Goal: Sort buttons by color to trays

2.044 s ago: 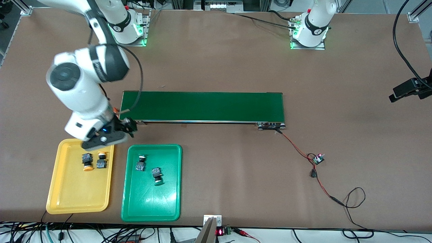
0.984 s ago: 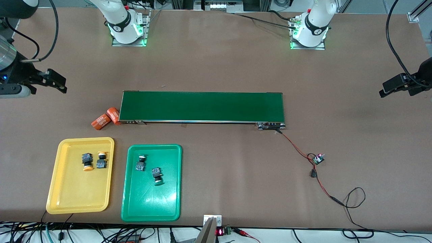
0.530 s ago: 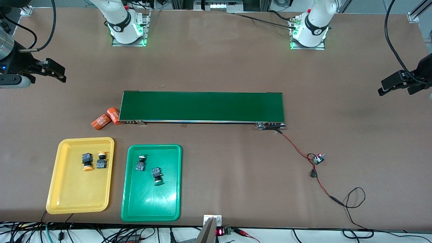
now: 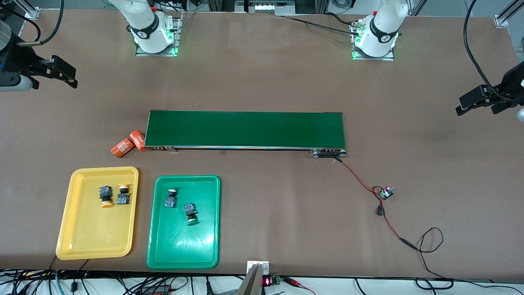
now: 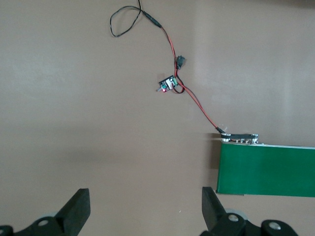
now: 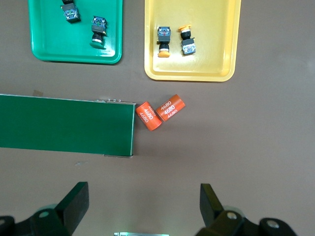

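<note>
We read the front view as a clock face, with twelve toward the robots' bases.

The yellow tray [image 4: 73, 241] lies at about eight o'clock, near the table edge closest to the camera, toward the right arm's end. Two yellow-capped buttons lie on their sides in the part of it toward twelve. One [image 4: 105, 196] has its cap pointing to six, and the other [image 4: 123, 194], just beside it, has its cap pointing to twelve. They are close together but not touching.

The green tray [image 4: 184, 250] sits just beside the yellow one, at its three o'clock, with a strip of table between them. It holds the two green buttons, also on their sides. One [image 4: 170, 197] has its cap toward twelve. The other [image 4: 190, 213] is nearer the camera, at the first one's four o'clock, with its cap toward six.

At the centre of the face runs the long dark-green conveyor belt [image 4: 245, 129]. Two orange cylinders [image 4: 123, 148] printed "4680" lie touching each other at its nine o'clock end. One of them is against the belt's corner, and the pair lies at twelve from the yellow tray. From the belt's other end a red-and-black wire [image 4: 360, 180] leads to a small circuit board [image 4: 385, 193] at about four o'clock.

The right gripper [image 6: 143, 191] hangs over the brown tabletop [image 4: 262, 73] at ten o'clock. Its jaws are spread wide and hold nothing. The left gripper [image 5: 145, 196] hangs over the tabletop at three o'clock, near the left arm's end. Its jaws are also wide apart and empty.
</note>
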You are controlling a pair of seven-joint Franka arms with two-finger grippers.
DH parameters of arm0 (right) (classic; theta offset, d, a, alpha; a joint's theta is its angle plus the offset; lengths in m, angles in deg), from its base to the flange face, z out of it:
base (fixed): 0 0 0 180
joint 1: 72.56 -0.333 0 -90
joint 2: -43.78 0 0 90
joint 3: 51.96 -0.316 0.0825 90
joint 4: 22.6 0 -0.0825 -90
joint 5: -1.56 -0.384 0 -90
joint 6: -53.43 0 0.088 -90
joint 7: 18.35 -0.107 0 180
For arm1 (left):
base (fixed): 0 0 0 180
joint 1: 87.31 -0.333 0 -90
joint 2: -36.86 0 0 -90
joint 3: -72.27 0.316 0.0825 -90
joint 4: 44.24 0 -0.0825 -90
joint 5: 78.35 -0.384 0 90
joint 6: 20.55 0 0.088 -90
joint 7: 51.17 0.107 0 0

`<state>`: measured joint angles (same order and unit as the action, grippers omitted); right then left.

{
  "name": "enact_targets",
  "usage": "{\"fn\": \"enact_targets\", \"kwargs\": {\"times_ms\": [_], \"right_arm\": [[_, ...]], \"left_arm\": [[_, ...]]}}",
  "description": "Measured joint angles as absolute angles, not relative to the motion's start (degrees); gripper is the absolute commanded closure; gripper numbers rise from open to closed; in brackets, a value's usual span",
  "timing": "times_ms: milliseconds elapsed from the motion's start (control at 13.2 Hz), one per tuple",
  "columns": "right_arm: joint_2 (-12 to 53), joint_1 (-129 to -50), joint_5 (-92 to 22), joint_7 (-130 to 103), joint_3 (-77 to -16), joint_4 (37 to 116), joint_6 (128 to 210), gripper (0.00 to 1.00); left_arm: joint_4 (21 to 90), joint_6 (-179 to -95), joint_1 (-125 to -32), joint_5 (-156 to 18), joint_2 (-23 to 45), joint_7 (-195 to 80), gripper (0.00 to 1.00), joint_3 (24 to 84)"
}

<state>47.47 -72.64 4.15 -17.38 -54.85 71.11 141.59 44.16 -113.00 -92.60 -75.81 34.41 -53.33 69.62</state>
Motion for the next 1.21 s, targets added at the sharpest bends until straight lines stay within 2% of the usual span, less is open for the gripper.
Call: {"fn": "enact_targets", "kwargs": {"times_ms": [454,1211], "right_arm": [[43.8,-74.3,4.2,-17.3,-54.8,71.3,146.2,0.00],[43.6,-74.7,4.2,-17.3,-54.1,71.2,146.9,0.00]], "left_arm": [[50.8,-118.3,-92.6,-75.8,38.4,-53.3,0.00,69.5],[52.9,-114.2,-92.7,-75.8,40.3,-53.3,0.00,68.0]]}}
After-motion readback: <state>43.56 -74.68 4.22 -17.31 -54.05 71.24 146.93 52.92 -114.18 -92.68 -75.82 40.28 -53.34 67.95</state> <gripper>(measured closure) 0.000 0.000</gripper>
